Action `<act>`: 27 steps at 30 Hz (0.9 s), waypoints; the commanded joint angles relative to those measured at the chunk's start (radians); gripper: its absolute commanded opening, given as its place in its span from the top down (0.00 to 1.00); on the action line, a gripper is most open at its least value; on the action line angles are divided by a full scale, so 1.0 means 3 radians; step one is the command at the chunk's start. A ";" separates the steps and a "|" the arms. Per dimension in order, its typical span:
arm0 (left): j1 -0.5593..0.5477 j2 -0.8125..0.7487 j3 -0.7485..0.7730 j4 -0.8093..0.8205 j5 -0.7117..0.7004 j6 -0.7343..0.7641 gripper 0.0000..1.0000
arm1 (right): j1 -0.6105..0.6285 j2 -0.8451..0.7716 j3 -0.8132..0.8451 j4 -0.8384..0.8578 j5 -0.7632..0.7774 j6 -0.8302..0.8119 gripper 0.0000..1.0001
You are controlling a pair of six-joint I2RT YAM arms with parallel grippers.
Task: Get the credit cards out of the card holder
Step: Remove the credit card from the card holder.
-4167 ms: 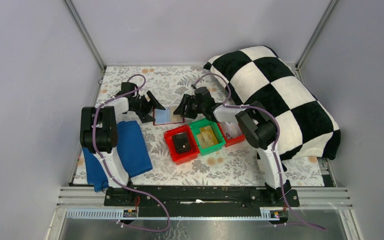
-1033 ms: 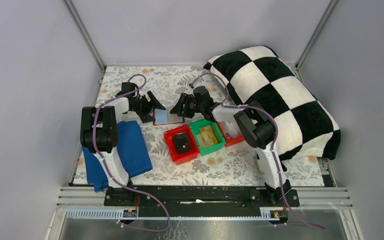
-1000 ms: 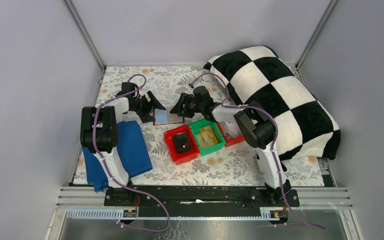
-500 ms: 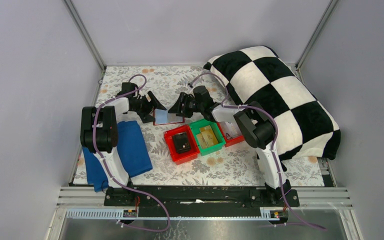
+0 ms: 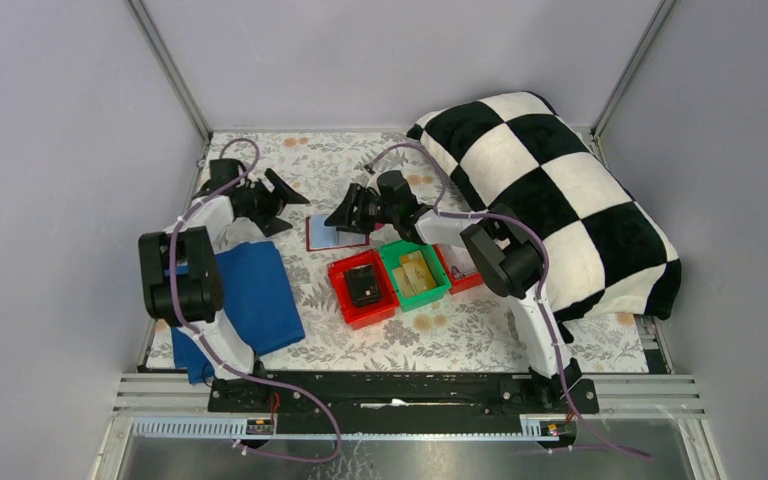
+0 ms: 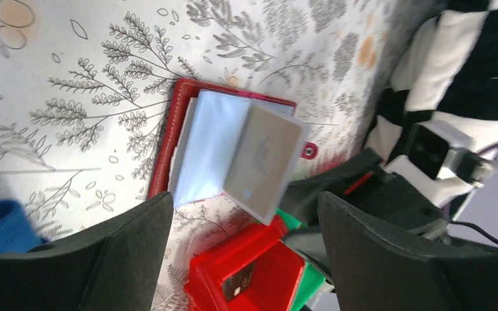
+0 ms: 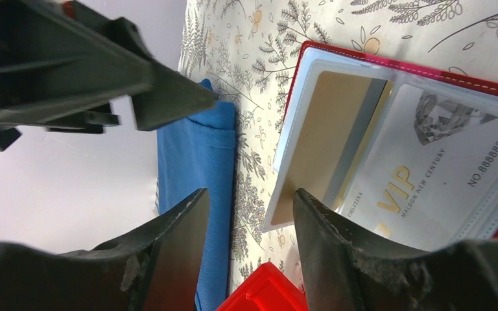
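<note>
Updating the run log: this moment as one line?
card holder open on table | credit cards inside | left gripper open, apart | right gripper open over holder's edge

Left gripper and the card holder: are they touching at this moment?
Apart. The right wrist view shows flowered tablecloth between the left gripper and the red edge of the card holder; the top view also shows them separated.

L arm: your elbow's folded, left gripper moving, left of the card holder, not touching it, jaws wide, nothing held | R arm: stretched out long, right gripper low at the card holder's right edge, fingers spread, tips aimed at it, nothing gripped
</note>
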 commanded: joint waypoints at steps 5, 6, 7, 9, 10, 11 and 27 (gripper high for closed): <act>0.0169 -0.0532 -0.0139 0.0371 0.0041 -0.0188 0.14 | 0.0102 0.0149 0.0229 -0.0026 0.0067 -0.0014 0.43; 0.0169 -0.0558 -0.0163 0.0427 0.0031 -0.0220 0.14 | 0.0107 0.0176 0.0273 -0.0068 0.0080 -0.0011 0.42; 0.0169 -0.0582 -0.0188 0.0493 0.0040 -0.0263 0.14 | 0.0112 0.0208 0.0324 -0.0103 0.0078 -0.0003 0.42; 0.0167 -0.0597 -0.0202 0.0543 0.0088 -0.0301 0.15 | 0.0120 0.0273 0.0438 -0.0204 0.0072 -0.0001 0.42; 0.0164 -0.0584 -0.0187 0.0539 0.0105 -0.0295 0.15 | 0.0120 0.0298 0.0489 -0.0252 0.0065 -0.0003 0.42; 0.0163 -0.0566 -0.0175 0.0528 0.0137 -0.0284 0.15 | 0.0120 0.0323 0.0547 -0.0310 0.0048 -0.0013 0.42; -0.0232 -0.0074 -0.0109 0.0584 0.0137 -0.0233 0.30 | -0.0038 0.0055 0.0323 -0.0654 0.0244 -0.0217 0.52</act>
